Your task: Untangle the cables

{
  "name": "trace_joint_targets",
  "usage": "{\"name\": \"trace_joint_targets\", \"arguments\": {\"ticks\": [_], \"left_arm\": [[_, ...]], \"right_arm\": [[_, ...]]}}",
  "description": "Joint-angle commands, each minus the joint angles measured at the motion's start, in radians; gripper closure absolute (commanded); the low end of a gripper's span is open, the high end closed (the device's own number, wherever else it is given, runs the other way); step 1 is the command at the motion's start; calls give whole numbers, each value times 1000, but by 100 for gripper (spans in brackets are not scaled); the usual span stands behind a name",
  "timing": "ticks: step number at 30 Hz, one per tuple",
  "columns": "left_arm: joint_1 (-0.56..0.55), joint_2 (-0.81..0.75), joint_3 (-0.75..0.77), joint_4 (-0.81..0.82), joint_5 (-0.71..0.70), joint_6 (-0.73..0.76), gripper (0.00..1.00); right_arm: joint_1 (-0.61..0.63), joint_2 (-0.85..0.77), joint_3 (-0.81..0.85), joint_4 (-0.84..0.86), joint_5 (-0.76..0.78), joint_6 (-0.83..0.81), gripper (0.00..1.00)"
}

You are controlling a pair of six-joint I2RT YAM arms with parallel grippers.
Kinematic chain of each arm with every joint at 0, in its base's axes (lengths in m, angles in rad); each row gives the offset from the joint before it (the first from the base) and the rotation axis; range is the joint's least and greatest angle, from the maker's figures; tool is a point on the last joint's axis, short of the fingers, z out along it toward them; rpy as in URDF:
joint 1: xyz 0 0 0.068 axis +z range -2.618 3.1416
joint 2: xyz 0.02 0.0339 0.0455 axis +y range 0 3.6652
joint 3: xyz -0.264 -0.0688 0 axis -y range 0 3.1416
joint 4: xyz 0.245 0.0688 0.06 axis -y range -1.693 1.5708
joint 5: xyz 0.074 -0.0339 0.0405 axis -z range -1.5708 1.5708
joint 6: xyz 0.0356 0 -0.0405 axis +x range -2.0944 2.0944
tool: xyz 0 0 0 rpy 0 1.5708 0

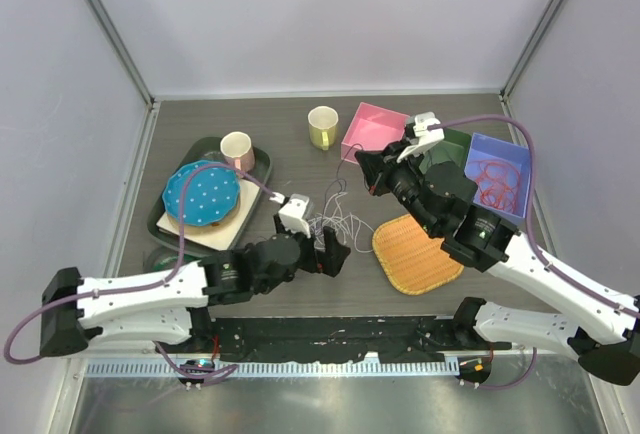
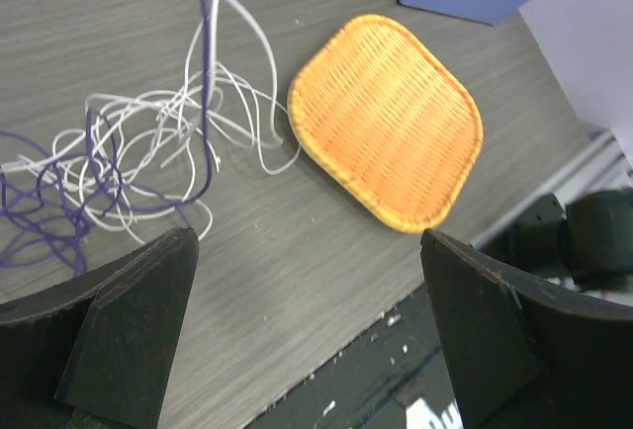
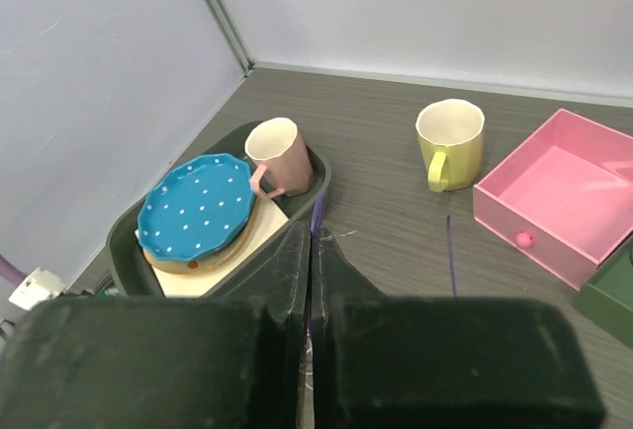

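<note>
Cables (image 2: 148, 142), white and purple, lie knotted on the tabletop (image 2: 297, 251) just beside the woven mat (image 2: 386, 118). One purple strand (image 2: 205, 43) rises out of the heap to the right fingers (image 3: 287, 281), which are pinched shut on it. The left fingers (image 2: 129, 340) hang wide apart just beside the tangle, holding nothing. I'd worry that an upward pull lifts the whole knot, since white loops cross the purple one and nothing pins them down. The blue box (image 1: 505, 151) holds orange-red cables (image 1: 495, 182); the pink box (image 1: 375, 129) looks empty. A tray (image 1: 262, 161) carries a dotted plate (image 1: 203, 194) and a pink cup (image 1: 237, 149); a yellow cup (image 1: 322, 126) stands alone.
</note>
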Motion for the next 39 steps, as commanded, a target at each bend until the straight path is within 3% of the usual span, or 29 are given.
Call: {"name": "trace_joint_targets", "arguments": {"ticks": [1,9,14,17,22,25,28,29,34,39], "left_arm": [[-41,134,132,5,-191,-14,0],[-35,361,279,88,-316,-3,0],[28,455,322,92,-290,-28,5],[73,485,332,86,-252,-60,19],[94,508,319,66,-307,-63,29],[131,519,304,90,-252,-66,46],[162,513,273,129,-203,-71,83],[165,508,258,117,-206,-77,100],[179,406,139,72,-234,-98,100],[300,275,-65,40,-86,-232,100]], "right_arm": [[4,-2,45,19,79,28,99],[4,-14,42,19,68,35,99],[4,-25,36,18,68,34,99],[4,-31,35,19,68,32,99],[4,-37,32,30,65,17,99],[5,-37,32,30,62,17,99],[4,-37,32,29,77,11,99],[4,-38,33,27,102,5,99],[1,-46,33,24,235,-46,99],[-58,-45,31,28,438,-96,99]]}}
